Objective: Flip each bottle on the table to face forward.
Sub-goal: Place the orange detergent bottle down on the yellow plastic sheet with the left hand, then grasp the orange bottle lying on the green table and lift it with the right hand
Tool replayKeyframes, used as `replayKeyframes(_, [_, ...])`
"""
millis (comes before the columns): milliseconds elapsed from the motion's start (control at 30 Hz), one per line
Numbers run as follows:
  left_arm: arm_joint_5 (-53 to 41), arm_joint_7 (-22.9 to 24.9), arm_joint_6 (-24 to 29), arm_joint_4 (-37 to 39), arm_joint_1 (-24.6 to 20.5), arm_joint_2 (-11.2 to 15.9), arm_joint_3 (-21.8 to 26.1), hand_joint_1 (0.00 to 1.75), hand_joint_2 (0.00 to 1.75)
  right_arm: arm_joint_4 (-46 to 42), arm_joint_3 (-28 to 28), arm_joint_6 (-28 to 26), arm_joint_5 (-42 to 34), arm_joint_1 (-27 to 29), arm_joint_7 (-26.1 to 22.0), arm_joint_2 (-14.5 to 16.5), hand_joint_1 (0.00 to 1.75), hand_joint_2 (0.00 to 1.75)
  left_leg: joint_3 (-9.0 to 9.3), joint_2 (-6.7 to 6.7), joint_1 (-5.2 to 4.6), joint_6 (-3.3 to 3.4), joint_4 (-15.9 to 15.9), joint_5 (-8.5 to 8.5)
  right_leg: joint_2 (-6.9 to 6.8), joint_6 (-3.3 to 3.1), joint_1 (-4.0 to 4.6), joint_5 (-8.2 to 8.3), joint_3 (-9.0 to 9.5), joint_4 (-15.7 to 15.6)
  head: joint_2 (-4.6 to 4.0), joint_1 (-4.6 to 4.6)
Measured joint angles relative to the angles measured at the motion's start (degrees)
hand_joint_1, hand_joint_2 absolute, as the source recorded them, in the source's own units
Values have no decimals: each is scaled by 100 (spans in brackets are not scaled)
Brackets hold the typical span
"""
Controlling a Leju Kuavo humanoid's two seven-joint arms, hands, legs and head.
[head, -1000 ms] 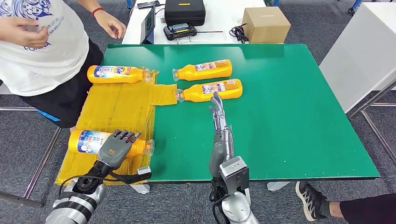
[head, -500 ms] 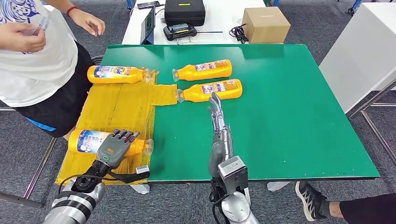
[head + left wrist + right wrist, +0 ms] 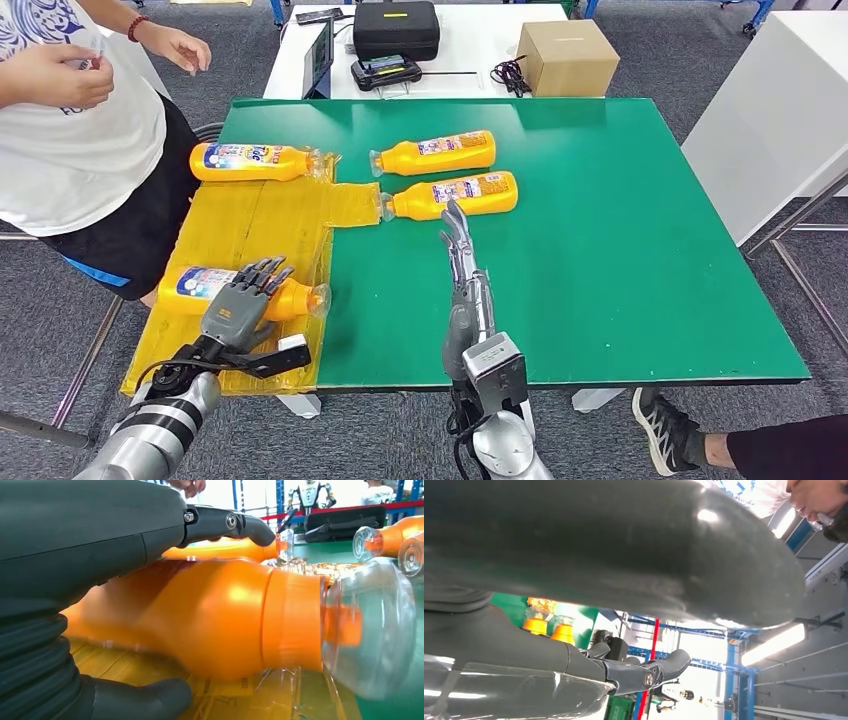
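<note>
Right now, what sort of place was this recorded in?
Probably a robotics lab or test hall: a green-topped work table on grey carpet, a black equipment case on a white bench behind, and a humanoid robot figure among blue racking.

Green table point(image 3: 620, 250), rectangular, on metal legs over grey carpet. Yellow plastic sheet point(image 3: 255, 235) covers the left side and overhangs the left edge, with a tab reaching right toward the middle. Four orange bottles lie flat on their sides, clear caps pointing different ways. Far-left bottle point(image 3: 250, 162) sits on the sheet near the far left corner, cap to the right. Near-left bottle point(image 3: 245, 290) sits on the sheet by the near left corner, cap to the right. Two middle bottles point(image 3: 437, 153) and point(image 3: 455, 195) lie on bare green, parallel, just beside each other, caps to the left. Right half is bare green.
</note>
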Motion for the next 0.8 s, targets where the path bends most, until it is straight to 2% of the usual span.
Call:
replayKeyframes(167, [444, -167, -673, 75, -51, -26, 156, 0, 175, 3, -7, 22, 24, 4, 40, 2, 0, 0, 16, -1, -1, 0, 0, 0, -1, 0, -1, -1, 19, 0, 0, 0])
replayKeyframes(400, [799, -313, -1243, 95, -87, -32, 271, 0, 175, 51, -9, 97, 26, 3, 75, 4, 0, 0, 44, -13, -1, -2, -4, -7, -5, -4, -1, -13, 58, -3, 0, 0])
replayKeyframes(533, [1157, -458, -1747, 96, -115, -8, 315, 1, 175, 116, -10, 145, -2, -1, 99, 17, 0, 0, 68, -43, -1, -8, -8, -10, -27, -15, -1, -25, 82, -4, 0, -1])
replayKeyframes(667, [1579, -622, -2200, 87, -120, 32, 368, 27, 175, 186, -12, 182, -19, -7, 101, 43, 0, 0, 115, -66, -1, -7, -13, -35, -52, -15, 0, -70, 87, -5, 0, 1])
replayKeyframes(800, [1931, -745, -2524, 8, -86, 87, 382, 28, 175, 240, -13, 191, -43, -11, 101, 84, 0, 0, 161, -68, 0, -12, -15, -51, -56, -24, 1, -116, 132, -5, 0, 1])
